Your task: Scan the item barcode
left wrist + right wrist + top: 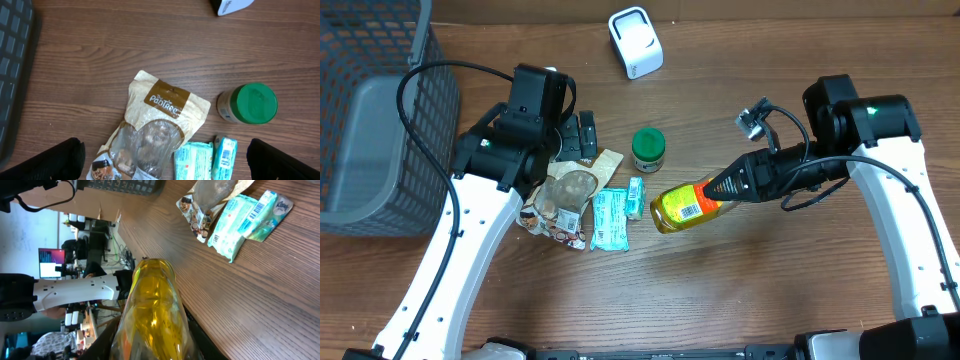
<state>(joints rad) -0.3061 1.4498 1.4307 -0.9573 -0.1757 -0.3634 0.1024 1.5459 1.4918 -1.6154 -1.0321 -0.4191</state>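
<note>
A yellow bottle [685,205] hangs sideways above the table's middle, its orange and yellow label with a barcode [692,209] turned upward. My right gripper [722,186] is shut on its neck end. In the right wrist view the bottle [155,305] fills the space between the dark fingers [200,340] of the right gripper [152,347]. The white scanner [635,42] stands at the back of the table, well away from the bottle. My left gripper [162,167] is open over a brown snack pouch [160,125] and holds nothing.
A green-lidded jar [648,148] stands behind the bottle. Light-blue tissue packs [610,218] lie beside the pouch [570,190]. A dark mesh basket [370,120] fills the left edge. The scanner's corner [230,6] shows at the top of the left wrist view.
</note>
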